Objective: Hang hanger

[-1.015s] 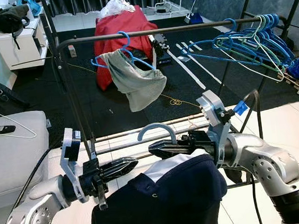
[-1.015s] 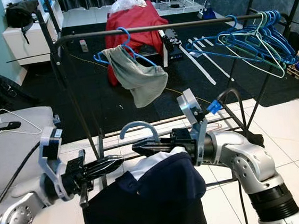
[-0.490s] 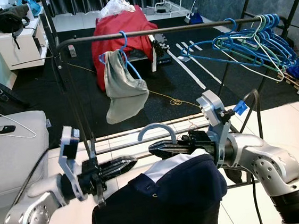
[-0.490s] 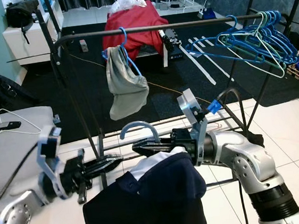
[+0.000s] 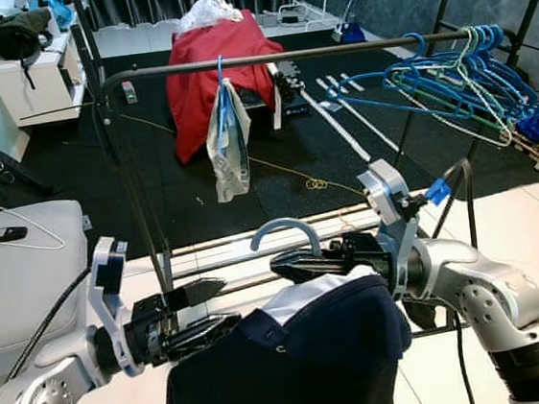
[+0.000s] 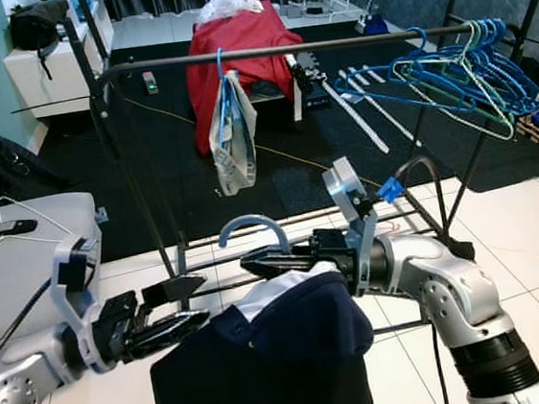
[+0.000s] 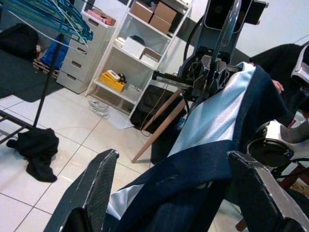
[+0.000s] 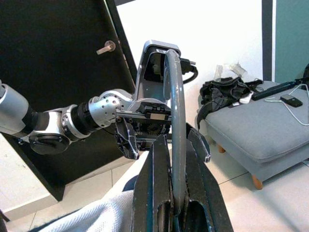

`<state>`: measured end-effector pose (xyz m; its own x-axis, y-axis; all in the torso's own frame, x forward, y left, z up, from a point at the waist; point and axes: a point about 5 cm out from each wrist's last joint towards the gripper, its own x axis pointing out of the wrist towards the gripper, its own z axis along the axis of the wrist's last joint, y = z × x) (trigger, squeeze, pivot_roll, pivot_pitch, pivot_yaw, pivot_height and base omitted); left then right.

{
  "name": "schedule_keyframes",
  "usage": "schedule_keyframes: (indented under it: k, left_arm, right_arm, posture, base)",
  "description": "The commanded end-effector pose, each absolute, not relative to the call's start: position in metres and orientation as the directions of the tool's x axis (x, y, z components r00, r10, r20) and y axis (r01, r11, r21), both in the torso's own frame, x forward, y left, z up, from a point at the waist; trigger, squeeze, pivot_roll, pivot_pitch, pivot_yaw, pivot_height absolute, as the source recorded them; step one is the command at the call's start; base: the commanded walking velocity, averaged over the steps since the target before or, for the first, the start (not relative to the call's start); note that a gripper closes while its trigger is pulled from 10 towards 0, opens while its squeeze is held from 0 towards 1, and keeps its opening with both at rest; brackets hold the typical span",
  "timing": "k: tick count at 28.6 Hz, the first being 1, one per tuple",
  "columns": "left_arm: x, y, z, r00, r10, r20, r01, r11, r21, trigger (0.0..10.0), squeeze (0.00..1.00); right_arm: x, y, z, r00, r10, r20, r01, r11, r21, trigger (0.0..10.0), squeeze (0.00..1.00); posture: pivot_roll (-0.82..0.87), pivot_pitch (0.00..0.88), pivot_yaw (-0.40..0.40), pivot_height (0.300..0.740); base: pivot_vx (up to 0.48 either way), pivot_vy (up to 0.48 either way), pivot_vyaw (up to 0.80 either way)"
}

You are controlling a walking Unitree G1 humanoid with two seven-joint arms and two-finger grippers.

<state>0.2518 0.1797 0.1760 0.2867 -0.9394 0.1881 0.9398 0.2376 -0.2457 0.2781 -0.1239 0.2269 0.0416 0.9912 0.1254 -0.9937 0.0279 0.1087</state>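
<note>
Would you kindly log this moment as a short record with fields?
held item: navy garment on a hanger, hook pointing up
right gripper: shut on the hanger neck below the hook
left gripper: open, at the garment's left shoulder
rail: ahead and above the hook, hanger not yet on it
already on rail: grey garment on a blue hanger at left, bunch of empty hangers at right
beyond rail: red cloth

— What's behind the rack?
— A red cloth draped over furniture (image 5: pixel 205 64) on the black carpet (image 5: pixel 343 165), and a white shelf unit (image 5: pixel 37 84).
— And nearer, on the left?
— A grey upholstered sofa (image 5: pixel 22 276) with a thin white wire hanger (image 5: pixel 8 232).
</note>
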Motion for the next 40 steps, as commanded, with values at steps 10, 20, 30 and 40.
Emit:
schedule_keyframes:
  k: [10, 20, 30, 40]
  left_arm:
    - [0.257, 0.159, 0.177, 0.257, -0.948, 0.187, 0.959, 0.226, -0.169, 10.0, 0.0]
    - [0.245, 0.144, 0.18, 0.124, -0.979, 0.164, 0.982, 0.098, -0.16, 10.0, 0.0]
    - [0.239, 0.133, 0.176, 0.071, -0.991, 0.115, 0.989, 0.055, -0.139, 3.7, 0.0]
    - [0.244, 0.132, 0.171, 0.095, -0.992, 0.081, 0.99, 0.085, -0.112, 1.0, 0.0]
  right_arm:
    - [0.272, -0.119, 0.236, -0.032, 0.991, 0.131, -0.996, -0.044, 0.084, 0.0, 0.0]
    - [0.27, -0.118, 0.232, -0.048, 0.994, 0.1, -0.994, -0.058, 0.094, 0.0, 0.0]
    - [0.272, -0.117, 0.23, -0.041, 0.995, 0.086, -0.996, -0.048, 0.081, 0.0, 0.0]
    - [0.273, -0.115, 0.232, -0.038, 0.995, 0.092, -0.996, -0.044, 0.071, 0.0, 0.0]
  posture:
    - [-0.1, 0.082, -0.037, 0.74]
    - [-0.09, 0.085, -0.04, 0.74]
    - [-0.09, 0.09, -0.04, 0.74]
    - [-0.09, 0.093, -0.037, 0.74]
  base:
    - [0.0, 0.0, 0.0]
    - [0.0, 0.0, 0.0]
    - [0.0, 0.0, 0.0]
    - [0.0, 0.0, 0.0]
